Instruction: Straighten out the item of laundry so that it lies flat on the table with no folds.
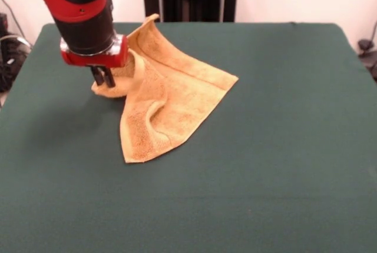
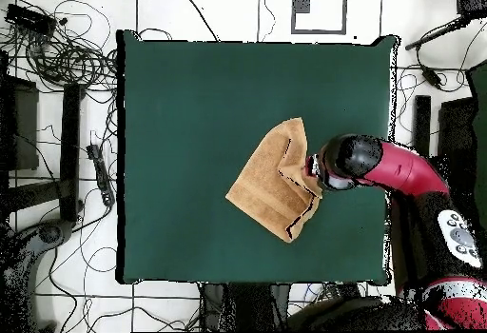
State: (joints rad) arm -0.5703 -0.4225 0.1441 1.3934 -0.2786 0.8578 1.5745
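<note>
Starting at the left of the front view, the red and black arm [image 1: 76, 6] is reaching down from the top corner, and its gripper [image 1: 103, 78] is sitting right at the towel's left side. The two dark fingers [image 1: 108, 76] are pressed close together with almost no gap between them, and they are standing against a bunched lump of the golden-orange towel [image 1: 171, 103]; whether cloth is actually pinched between them is hard to tell, because the tips are merging with the fold.

Moving right, the towel is lying on the green table [image 1: 283, 147], left of centre and toward the far half. It is anything but flat: one corner is standing up behind the gripper's wrist, a raised fold is running down from there, and a curved ridge is puckering the middle of the cloth. A woven band is showing along the upper right edge. The right corner is lying flat on the felt, and the nearest corner is pointing toward the camera.

In the overhead view, the towel [image 2: 271, 182] is sitting near the middle of the table [image 2: 190, 110], folded over on itself, with the arm [image 2: 399, 167] coming in from the right edge and its wrist covering the towel's right side.
</note>
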